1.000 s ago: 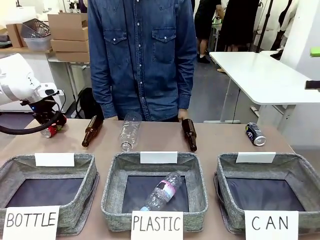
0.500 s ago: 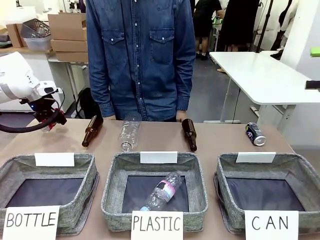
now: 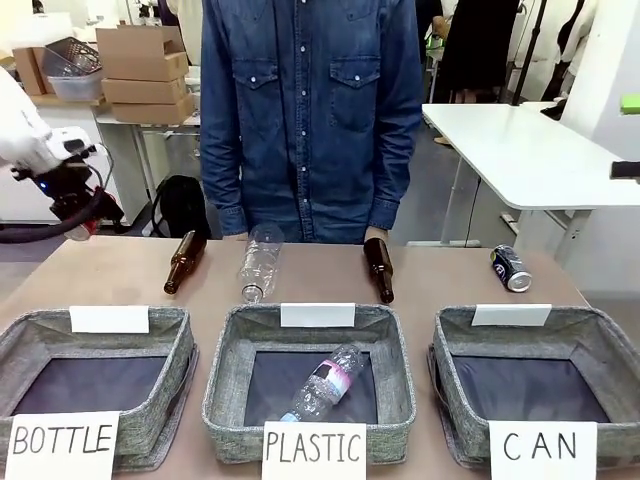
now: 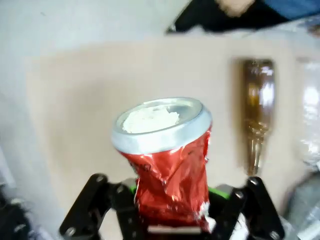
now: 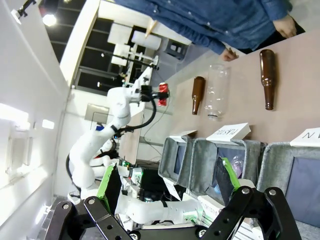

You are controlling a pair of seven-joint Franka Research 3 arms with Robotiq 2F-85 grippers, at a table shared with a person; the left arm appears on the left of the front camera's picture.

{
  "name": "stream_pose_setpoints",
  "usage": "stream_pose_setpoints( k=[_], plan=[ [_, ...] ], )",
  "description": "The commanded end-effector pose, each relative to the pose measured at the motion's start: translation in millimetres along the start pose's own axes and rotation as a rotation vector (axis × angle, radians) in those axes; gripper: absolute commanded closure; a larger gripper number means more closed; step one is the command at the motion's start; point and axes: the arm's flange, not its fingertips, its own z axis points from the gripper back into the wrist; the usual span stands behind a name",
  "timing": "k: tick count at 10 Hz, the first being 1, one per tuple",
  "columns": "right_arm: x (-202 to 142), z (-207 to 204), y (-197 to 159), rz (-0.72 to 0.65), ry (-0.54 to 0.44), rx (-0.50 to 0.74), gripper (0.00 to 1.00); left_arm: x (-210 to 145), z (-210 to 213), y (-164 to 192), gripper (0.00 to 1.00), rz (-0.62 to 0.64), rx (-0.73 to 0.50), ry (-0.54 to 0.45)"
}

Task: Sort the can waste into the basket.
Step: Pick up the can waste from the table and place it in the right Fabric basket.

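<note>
A dented shiny red can (image 4: 172, 175) with a silver top stands between the green pads of my left gripper (image 4: 172, 212), which is shut on it. In the front view that gripper (image 3: 75, 224) hangs above the table's far left corner. From the right wrist view the red can (image 5: 162, 89) shows in the far arm's grip. A dark blue-black can (image 3: 511, 268) lies at the far right of the table, behind the grey basket (image 3: 600, 340) with the "CAN" card (image 3: 542, 447). My right gripper (image 5: 167, 187) is open and holds nothing.
Grey bins marked "BOTTLE" (image 3: 20, 335) and "PLASTIC" (image 3: 225, 350) stand left of the basket; a clear bottle (image 3: 325, 385) lies in the second. Two brown bottles (image 3: 184, 262) (image 3: 379, 268) and a clear plastic bottle (image 3: 258, 264) lie behind them. A person in denim (image 3: 310, 110) stands across the table.
My left gripper closed on the red can and lifted it up and to the left, off the table. The person stepped a little to the right.
</note>
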Motion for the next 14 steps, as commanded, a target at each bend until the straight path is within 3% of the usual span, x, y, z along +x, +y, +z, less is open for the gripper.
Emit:
stream_pose_setpoints(
  k=[1,3,6,7,12,14],
  plan=[
    [3,-2,1,0.024,-0.009,0.025,0.0,-71,76,-46,1.0,0.005,-0.112,0.016],
    [3,-2,1,0.024,-0.009,0.025,0.0,-146,124,-96,1.0,-0.088,-0.103,-0.017],
    [3,-2,1,0.024,-0.009,0.025,0.0,-224,132,-138,1.0,-0.351,-0.12,-0.082],
    [3,-2,1,0.024,-0.009,0.025,0.0,-177,142,-124,1.0,-0.161,-0.122,-0.014],
    [3,-2,1,0.024,-0.009,0.025,0.0,-184,138,-122,1.0,-0.176,-0.125,-0.015],
    [3,-2,1,0.024,-0.009,0.025,0.0,-185,128,-206,1.0,-0.395,-0.153,-0.037]
  ],
)
